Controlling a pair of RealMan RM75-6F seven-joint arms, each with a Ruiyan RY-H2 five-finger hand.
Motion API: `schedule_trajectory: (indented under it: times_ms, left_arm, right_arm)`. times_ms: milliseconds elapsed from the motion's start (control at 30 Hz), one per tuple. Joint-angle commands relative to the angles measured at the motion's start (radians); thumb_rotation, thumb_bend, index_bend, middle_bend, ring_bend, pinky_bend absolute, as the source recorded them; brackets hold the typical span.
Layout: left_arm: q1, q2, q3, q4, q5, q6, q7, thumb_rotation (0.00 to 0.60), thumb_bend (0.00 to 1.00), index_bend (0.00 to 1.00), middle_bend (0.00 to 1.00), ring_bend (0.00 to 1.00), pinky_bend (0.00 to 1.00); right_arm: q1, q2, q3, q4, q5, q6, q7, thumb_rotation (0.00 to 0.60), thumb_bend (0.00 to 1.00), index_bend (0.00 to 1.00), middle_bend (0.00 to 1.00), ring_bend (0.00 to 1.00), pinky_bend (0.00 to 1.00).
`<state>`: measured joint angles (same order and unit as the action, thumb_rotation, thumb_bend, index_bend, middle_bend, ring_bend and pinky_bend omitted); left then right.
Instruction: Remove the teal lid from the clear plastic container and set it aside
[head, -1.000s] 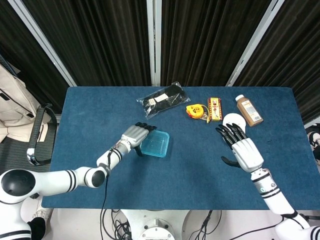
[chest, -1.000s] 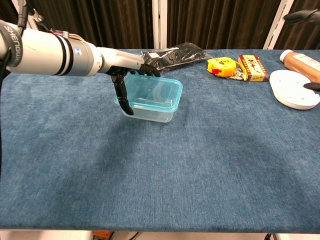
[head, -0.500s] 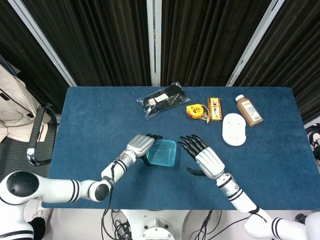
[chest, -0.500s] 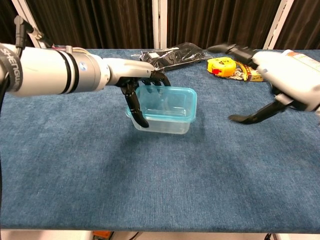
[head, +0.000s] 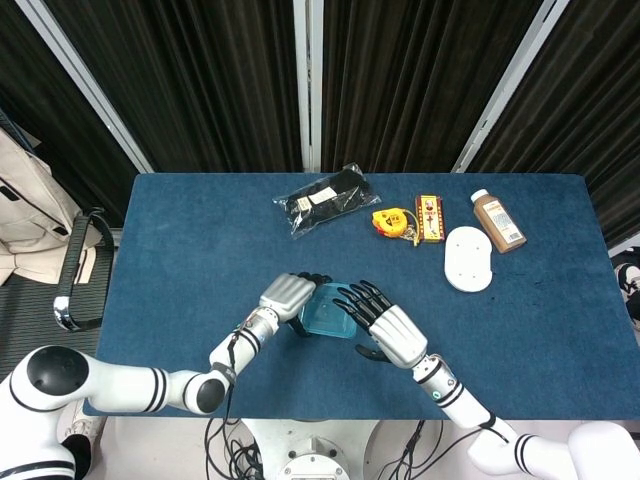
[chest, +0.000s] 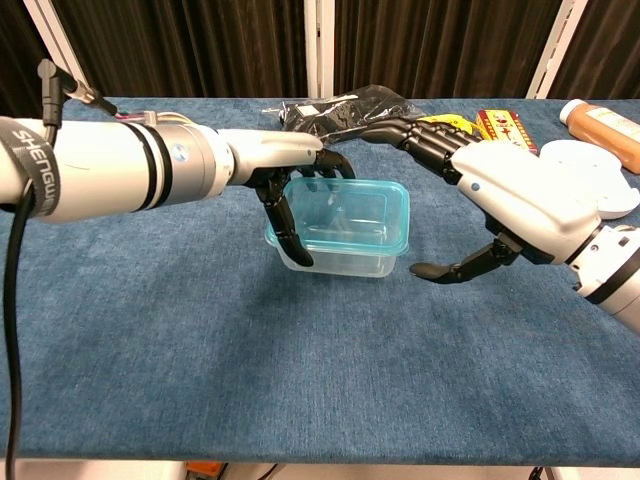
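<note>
Where the blue worktop (head: 180, 230) runs toward its near edge, midway along: left hand (chest: 290, 185) gripping the clear plastic container (chest: 340, 255) at its left end, fingers over the rim, thumb down the front wall. Right hand (chest: 520, 200) spread open just right of it, fingers (chest: 415, 135) reaching over the far corner, thumb low beside the wall; contact hard to judge. Teal lid (chest: 345, 215) on the container. From above, container mostly visible between both hands. Far edge, seen whole only from above: black bag (head: 325, 200), brown bottle (head: 498, 220), white disc (head: 468, 258), yellow tape measure (head: 392, 222).
</note>
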<state>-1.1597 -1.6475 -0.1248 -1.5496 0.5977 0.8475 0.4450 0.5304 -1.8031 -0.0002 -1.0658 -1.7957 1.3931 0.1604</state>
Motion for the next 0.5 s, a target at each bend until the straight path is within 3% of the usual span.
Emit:
schedule_trajectory:
  times_ms: [33,500]
  left_arm:
    - [0.003,0.001,-0.002,-0.004,-0.004,-0.001,0.001,0.6,0.0,0.25,0.31,0.26,0.32]
    - [0.008,0.008,-0.001,-0.016,0.006,-0.006,0.021,0.6,0.0,0.25,0.31,0.26,0.32]
  right_arm:
    - [0.003,-0.013,-0.001,0.023,0.001,0.005,0.005,0.6,0.08,0.0,0.0,0.0,0.0]
    - [0.056,-0.033,-0.011,0.1,-0.007,-0.015,0.067,0.6,0.06,0.0,0.0,0.0,0.0]
